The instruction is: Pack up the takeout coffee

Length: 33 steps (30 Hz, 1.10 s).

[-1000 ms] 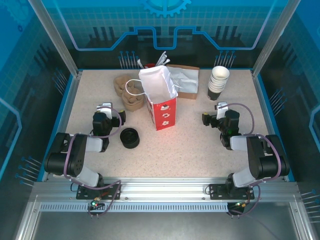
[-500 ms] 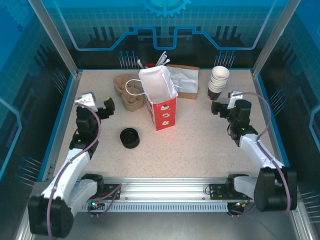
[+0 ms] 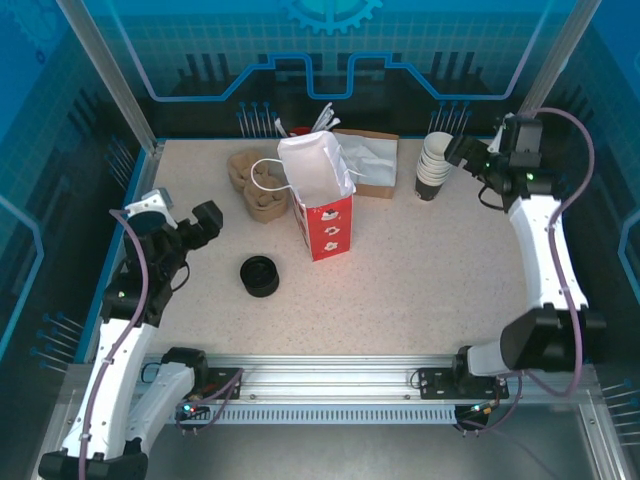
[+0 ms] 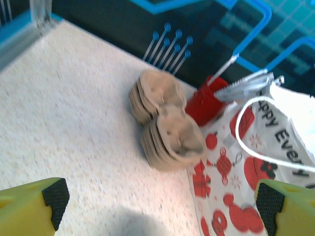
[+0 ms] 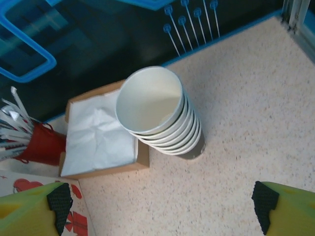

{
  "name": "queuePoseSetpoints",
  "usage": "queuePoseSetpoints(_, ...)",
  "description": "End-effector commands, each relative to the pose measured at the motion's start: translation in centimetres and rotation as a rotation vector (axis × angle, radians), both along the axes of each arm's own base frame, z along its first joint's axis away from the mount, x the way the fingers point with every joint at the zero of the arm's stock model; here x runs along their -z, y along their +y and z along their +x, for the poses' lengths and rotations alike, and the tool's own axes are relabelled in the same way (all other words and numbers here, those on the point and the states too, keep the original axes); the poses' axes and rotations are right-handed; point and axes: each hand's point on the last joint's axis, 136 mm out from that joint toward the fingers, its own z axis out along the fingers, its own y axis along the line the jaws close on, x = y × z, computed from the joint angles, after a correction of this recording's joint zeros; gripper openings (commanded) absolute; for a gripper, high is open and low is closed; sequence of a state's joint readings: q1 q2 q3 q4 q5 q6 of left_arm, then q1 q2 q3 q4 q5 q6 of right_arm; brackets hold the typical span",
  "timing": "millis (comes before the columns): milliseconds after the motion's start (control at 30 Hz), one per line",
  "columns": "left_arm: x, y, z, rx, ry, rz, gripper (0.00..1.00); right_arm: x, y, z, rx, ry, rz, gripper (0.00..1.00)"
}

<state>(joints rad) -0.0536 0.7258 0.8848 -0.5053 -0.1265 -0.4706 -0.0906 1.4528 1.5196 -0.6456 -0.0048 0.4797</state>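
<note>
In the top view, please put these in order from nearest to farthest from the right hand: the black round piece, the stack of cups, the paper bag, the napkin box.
Measured from the right hand:
1. Stack of cups, just to its left, at the back.
2. Napkin box, farther left along the back.
3. Paper bag, standing mid-table.
4. Black round piece, on the left side, nearer the arm bases.

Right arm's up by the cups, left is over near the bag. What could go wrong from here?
1. The open right gripper is close to the tall stack of paper cups; a careless approach could topple it.
2. The red-and-white paper bag stands upright and looks light. The open left gripper faces its white loop handle and the stack of cup carriers, so a sweep could snag the handle or tip the bag.
</note>
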Motion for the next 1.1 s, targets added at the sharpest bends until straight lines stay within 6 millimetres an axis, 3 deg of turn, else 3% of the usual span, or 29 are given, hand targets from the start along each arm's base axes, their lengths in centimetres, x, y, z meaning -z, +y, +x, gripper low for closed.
queuePoseSetpoints(0, 0.9, -1.9, -1.3, 0.08, 0.089, -0.084, 0.99, 2.9, 0.5, 0.1, -0.007, 0.175, 0.038, 0.93)
queuePoseSetpoints(267, 1.7, -2.6, -1.2, 0.105, 0.124, -0.114, 0.99, 4.8, 1.0, 5.7, -0.037, 0.239, 0.05, 0.77)
queuePoseSetpoints(500, 2.8, -3.4, -0.3, 0.142, 0.169, -0.127, 0.99, 5.6, 1.0, 8.7, -0.049, 0.259, 0.027, 0.68)
queuePoseSetpoints(1067, 3.3, -3.7, 0.8, 0.152, 0.198, -0.118, 0.99, 6.7, 0.4, 10.6, -0.021, 0.285, -0.046, 0.55)
